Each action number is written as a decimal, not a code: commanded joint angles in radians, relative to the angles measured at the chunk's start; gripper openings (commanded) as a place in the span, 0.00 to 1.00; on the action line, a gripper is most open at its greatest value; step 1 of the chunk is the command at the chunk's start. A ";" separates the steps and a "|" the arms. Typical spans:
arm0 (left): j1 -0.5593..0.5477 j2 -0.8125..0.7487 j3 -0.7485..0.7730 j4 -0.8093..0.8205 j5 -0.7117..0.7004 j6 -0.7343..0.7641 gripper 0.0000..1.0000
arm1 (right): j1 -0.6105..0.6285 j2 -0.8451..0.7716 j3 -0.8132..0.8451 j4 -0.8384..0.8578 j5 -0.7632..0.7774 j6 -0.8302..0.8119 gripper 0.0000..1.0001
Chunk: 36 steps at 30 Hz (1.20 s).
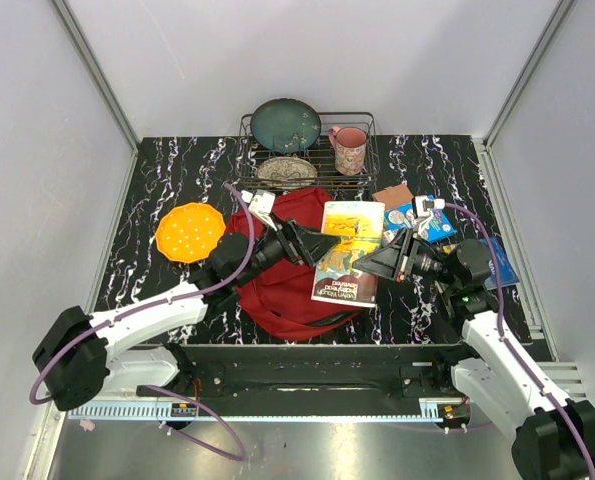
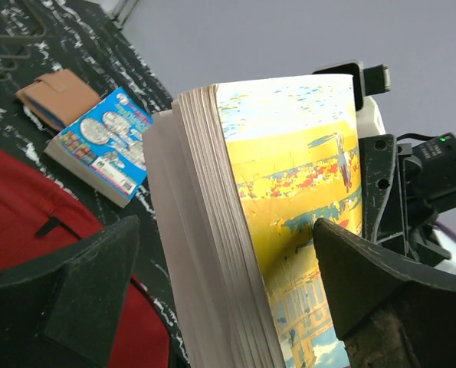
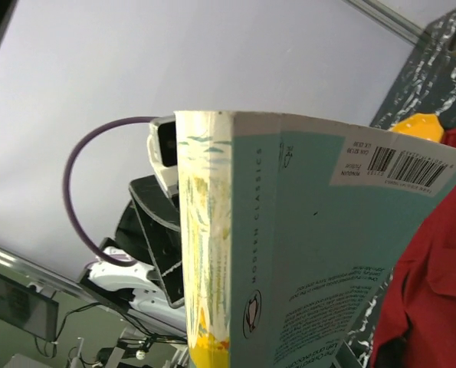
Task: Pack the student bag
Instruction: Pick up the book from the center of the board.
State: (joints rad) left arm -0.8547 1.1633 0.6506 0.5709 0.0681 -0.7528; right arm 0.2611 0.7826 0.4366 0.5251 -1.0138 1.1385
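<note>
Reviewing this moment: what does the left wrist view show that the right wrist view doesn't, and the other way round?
Only left wrist: the paperback's yellow front cover and page edges, plus a blue book and a brown wallet lying beyond it. Only right wrist: the paperback's spine, its teal back cover with barcode, and a sliver of the orange plate. Both: the same paperback and part of the red student bag.
</note>
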 commanded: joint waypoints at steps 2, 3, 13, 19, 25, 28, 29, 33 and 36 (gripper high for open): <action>0.029 0.026 -0.040 0.193 0.081 -0.063 0.99 | 0.010 -0.006 0.014 0.292 -0.049 0.116 0.00; 0.035 0.030 -0.048 0.251 0.111 -0.075 0.99 | 0.010 -0.003 0.016 0.293 -0.049 0.119 0.00; 0.065 0.096 -0.063 0.461 0.255 -0.180 0.99 | 0.017 0.059 -0.004 0.463 -0.055 0.187 0.00; 0.069 0.134 -0.058 0.593 0.323 -0.233 0.99 | 0.020 0.093 -0.006 0.413 -0.060 0.164 0.00; 0.071 0.070 -0.074 0.491 0.276 -0.175 0.29 | 0.020 0.049 0.054 -0.068 -0.019 -0.107 0.00; 0.071 0.032 -0.065 0.387 0.243 -0.131 0.03 | 0.021 0.033 0.105 -0.289 0.029 -0.253 0.06; 0.071 0.023 -0.065 0.368 0.237 -0.125 0.00 | 0.020 0.043 0.123 -0.318 0.037 -0.288 0.23; 0.069 -0.034 -0.092 0.279 0.118 -0.118 0.00 | 0.021 0.058 0.133 -0.340 0.098 -0.272 0.68; 0.071 -0.102 -0.144 0.256 0.003 -0.123 0.00 | 0.021 0.044 0.099 -0.315 0.188 -0.227 0.83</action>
State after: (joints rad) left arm -0.7883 1.1587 0.5484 0.8257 0.2543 -0.9001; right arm 0.2817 0.8417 0.5251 0.2523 -0.9508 0.9195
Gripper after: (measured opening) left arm 0.331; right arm 0.762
